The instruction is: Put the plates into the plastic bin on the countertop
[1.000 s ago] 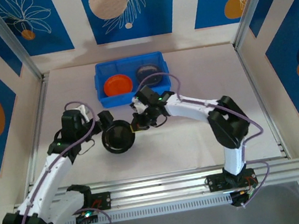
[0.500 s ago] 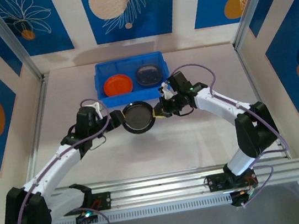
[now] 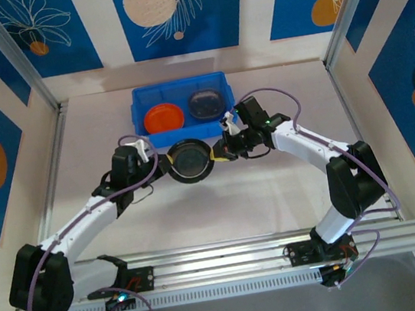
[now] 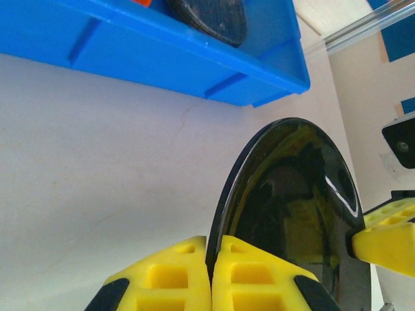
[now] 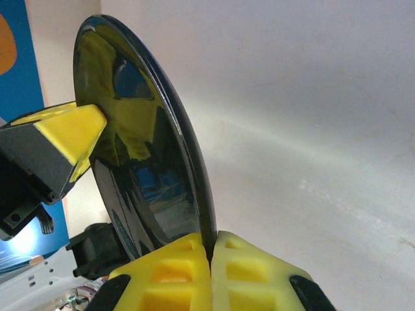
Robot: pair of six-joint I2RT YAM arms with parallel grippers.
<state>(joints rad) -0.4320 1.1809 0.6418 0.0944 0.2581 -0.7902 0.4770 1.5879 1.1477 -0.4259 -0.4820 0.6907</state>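
Over the last second the glossy black round plate (image 3: 190,160) has travelled up and to the right over the pale off-white desk (image 3: 290,190). It has left the open middle and now hangs just in front of the near wall of the shallow bright blue plastic bin (image 3: 178,86). In the last half second it has only crept a little closer. I judge the carry nearly done, with the lift over the rim and the release still to come. The bin already holds a flat orange plate (image 3: 164,117) on its left side and a dark patterned plate (image 3: 206,104) on its right.

Both arms reach forward and bend inward, meeting at the plate from opposite sides. The left claw (image 3: 164,164) is narrowed to a pinch on the plate's left rim; its wrist view shows the yellow pads (image 4: 178,272) clamped on the edge. The right claw (image 3: 220,154) pinches the opposite rim the same way (image 5: 211,245), so the plate is held from both sides.
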